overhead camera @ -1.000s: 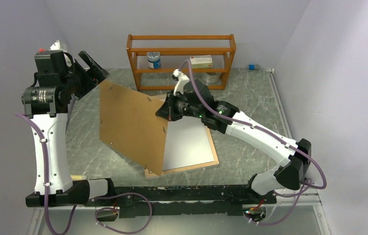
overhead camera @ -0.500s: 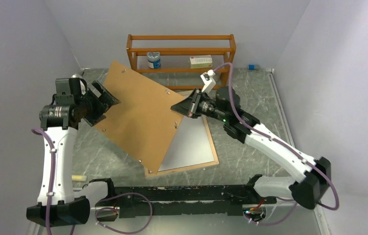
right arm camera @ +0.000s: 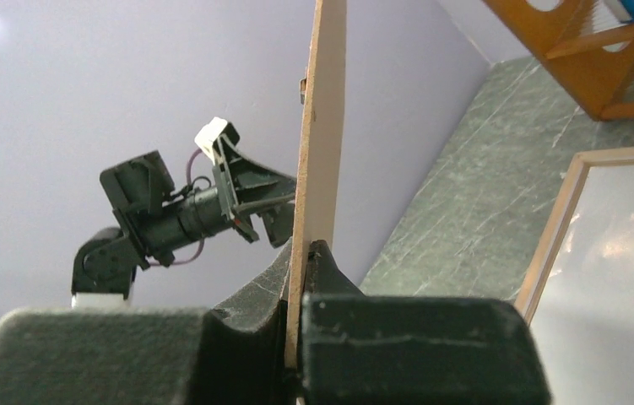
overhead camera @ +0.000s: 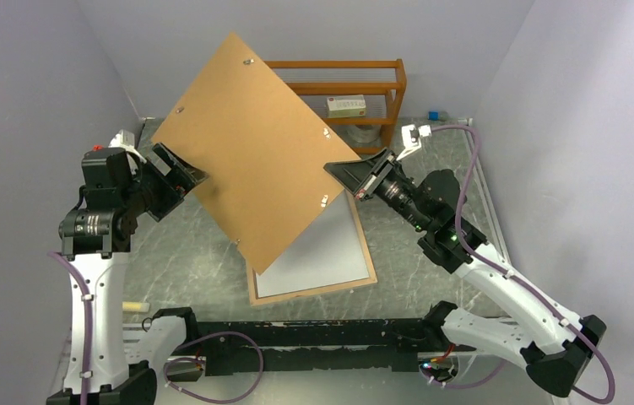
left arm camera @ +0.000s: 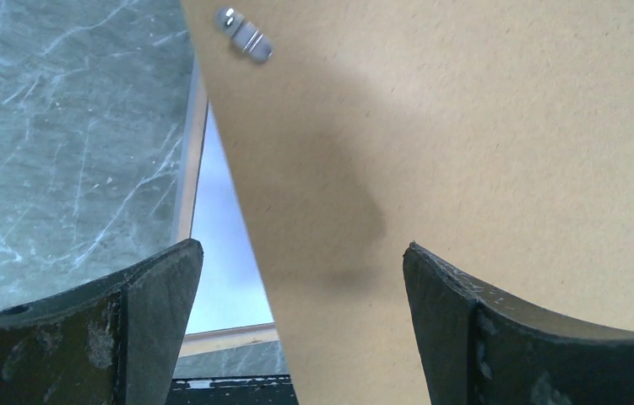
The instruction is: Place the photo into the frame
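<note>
The frame (overhead camera: 369, 253) lies flat on the table with its light wood rim up and a pale surface inside. The photo is out of view. The brown backing board (overhead camera: 262, 143) is raised and tilted above the frame, and my right gripper (overhead camera: 355, 179) is shut on its right corner. In the right wrist view the board (right arm camera: 323, 126) stands edge-on, pinched in my right gripper (right arm camera: 306, 253), with the frame's rim (right arm camera: 554, 228) to the right. My left gripper (overhead camera: 188, 175) is open at the board's left edge. In the left wrist view the board (left arm camera: 465, 169) passes between its spread fingers (left arm camera: 161, 287), untouched.
An orange shelf rack (overhead camera: 381, 84) stands at the back with a small box (overhead camera: 346, 105) on it, partly hidden by the board. A small blue item (overhead camera: 434, 116) lies at the back right wall. A pale cylinder (overhead camera: 133, 304) lies near the left arm's base.
My right gripper has swung the backing board up and back, off the frame. My left arm has dropped and come in against the board's left edge, still open.
</note>
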Robot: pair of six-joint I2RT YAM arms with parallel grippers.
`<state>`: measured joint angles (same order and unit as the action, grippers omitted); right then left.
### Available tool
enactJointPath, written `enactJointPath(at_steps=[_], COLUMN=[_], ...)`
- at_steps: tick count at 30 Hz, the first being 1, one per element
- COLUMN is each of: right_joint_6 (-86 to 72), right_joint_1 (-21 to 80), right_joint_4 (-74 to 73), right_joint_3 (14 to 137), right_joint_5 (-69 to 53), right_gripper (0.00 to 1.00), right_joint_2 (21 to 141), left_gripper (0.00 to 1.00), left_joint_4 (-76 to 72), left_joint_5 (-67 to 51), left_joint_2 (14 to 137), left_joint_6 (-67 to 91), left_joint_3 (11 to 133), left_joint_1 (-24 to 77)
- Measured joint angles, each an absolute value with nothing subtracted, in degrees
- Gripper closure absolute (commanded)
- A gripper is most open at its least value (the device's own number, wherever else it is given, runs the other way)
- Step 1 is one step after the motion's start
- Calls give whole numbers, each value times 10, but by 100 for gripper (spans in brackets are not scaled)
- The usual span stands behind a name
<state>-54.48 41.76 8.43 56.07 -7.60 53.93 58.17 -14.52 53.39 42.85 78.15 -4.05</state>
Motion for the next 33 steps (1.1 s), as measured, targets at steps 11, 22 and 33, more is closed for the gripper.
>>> enactJointPath(at_steps=[11, 22, 33], right_joint_6=[-590, -622, -660], right_joint_1=[416, 410, 410], right_joint_4=[88, 98, 95], right_joint_3=[531, 511, 489], right_joint_5=[-11, 51, 81], right_gripper=[100, 100, 100], right_joint_2=[492, 420, 378], left_gripper=[26, 53, 89], left_joint_4=[460, 212, -156], left_joint_5=[-302, -459, -548], left_joint_2=[540, 572, 648], left_joint_6=[449, 600, 850], left_joint_3=[741, 708, 659], left_joint_1=[-40, -42, -42])
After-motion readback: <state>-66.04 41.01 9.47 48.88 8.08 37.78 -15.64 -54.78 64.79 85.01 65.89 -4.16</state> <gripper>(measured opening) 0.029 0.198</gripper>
